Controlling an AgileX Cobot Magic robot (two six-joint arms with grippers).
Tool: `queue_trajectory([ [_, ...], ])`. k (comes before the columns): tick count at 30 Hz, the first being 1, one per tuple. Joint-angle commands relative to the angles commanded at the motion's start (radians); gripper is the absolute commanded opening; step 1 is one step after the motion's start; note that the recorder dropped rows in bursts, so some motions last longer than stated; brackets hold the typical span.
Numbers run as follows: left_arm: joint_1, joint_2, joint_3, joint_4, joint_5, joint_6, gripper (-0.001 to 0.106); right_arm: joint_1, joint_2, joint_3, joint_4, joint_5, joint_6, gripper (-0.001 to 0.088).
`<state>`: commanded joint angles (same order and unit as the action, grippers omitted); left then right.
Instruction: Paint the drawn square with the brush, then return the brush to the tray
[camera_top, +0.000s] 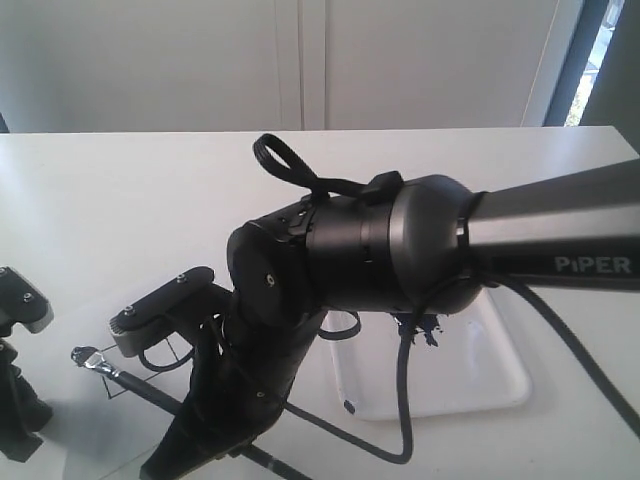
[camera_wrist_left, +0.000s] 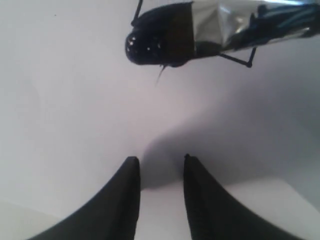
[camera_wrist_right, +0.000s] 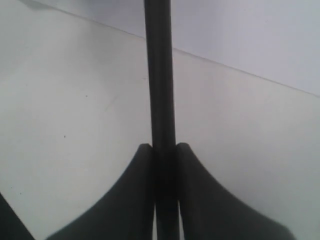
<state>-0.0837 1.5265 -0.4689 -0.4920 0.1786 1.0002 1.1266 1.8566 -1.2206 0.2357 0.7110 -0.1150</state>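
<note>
right tool (camera_wrist_right: 163, 148) pinching brush (camera_top: 140, 385) by its handle | left tool (camera_wrist_left: 160, 160) spread, apart from brush | brush slanted low over counter (camera_top: 100, 200), bristle end well left of tray (camera_top: 500, 385)

The brush (camera_top: 150, 392) has a smooth, matt black handle and a shiny silver metal ferrule (camera_wrist_left: 220, 22). The tray (camera_top: 500, 390), at the lower right of the exterior view, looks like glossy white plastic. The bench (camera_top: 120, 220) is smooth, matt white. The right end effector (camera_wrist_right: 163, 146) has matt black fingers (camera_wrist_right: 125, 200).
</note>
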Motion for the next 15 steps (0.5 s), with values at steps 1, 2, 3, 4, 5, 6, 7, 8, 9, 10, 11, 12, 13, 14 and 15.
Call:
queue_trajectory([
  [1, 0.0, 0.0, 0.0, 0.0, -0.005, 0.0, 0.037, 0.0, 0.0, 0.0, -0.026, 0.0, 0.027, 0.0],
  [2, 0.0, 0.0, 0.0, 0.0, -0.005, 0.0, 0.037, 0.0, 0.0, 0.0, -0.07, 0.005, 0.067, 0.0],
  [3, 0.0, 0.0, 0.0, 0.0, -0.007, 0.0, 0.037, 0.0, 0.0, 0.0, -0.111, 0.017, 0.107, 0.0],
  [4, 0.0, 0.0, 0.0, 0.0, -0.007, 0.0, 0.037, 0.0, 0.0, 0.0, -0.142, 0.022, 0.135, 0.0],
  [5, 0.0, 0.0, 0.0, 0.0, -0.007, 0.0, 0.037, 0.0, 0.0, 0.0, -0.163, 0.033, 0.157, 0.0],
  [6, 0.0, 0.0, 0.0, 0.0, -0.007, 0.0, 0.037, 0.0, 0.0, 0.0, -0.165, 0.033, 0.162, 0.0],
  [7, 0.0, 0.0, 0.0, 0.0, -0.007, 0.0, 0.037, 0.0, 0.0, 0.0, -0.165, 0.033, 0.162, 0.0],
  [8, 0.0, 0.0, 0.0, 0.0, -0.007, 0.0, 0.037, 0.0, 0.0, 0.0, -0.163, 0.026, 0.163, 0.0],
  [9, 0.0, 0.0, 0.0, 0.0, -0.007, 0.0, 0.037, 0.001, 0.0, 0.0, -0.157, 0.02, 0.163, 0.0],
  [10, 0.0, 0.0, 0.0, 0.0, -0.007, 0.0, 0.037, 0.001, 0.0, 0.0, -0.152, 0.015, 0.163, 0.0],
  [11, 0.0, 0.0, 0.0, 0.0, -0.007, 0.0, 0.037, 0.001, 0.0, 0.0, -0.147, 0.01, 0.161, 0.0],
  [12, 0.0, 0.0, 0.0, 0.0, -0.007, 0.0, 0.037, 0.001, 0.0, 0.0, -0.147, 0.008, 0.161, 0.0],
  [13, 0.0, 0.0, 0.0, 0.0, -0.007, 0.0, 0.037, 0.001, 0.0, 0.0, -0.145, 0.008, 0.161, 0.0],
  [14, 0.0, 0.0, 0.0, 0.0, -0.007, 0.0, 0.037, 0.001, 0.0, 0.0, -0.143, 0.008, 0.161, 0.0],
  [15, 0.0, 0.0, 0.0, 0.0, -0.007, 0.0, 0.037, 0.001, 0.0, 0.0, -0.137, 0.008, 0.154, 0.0],
])
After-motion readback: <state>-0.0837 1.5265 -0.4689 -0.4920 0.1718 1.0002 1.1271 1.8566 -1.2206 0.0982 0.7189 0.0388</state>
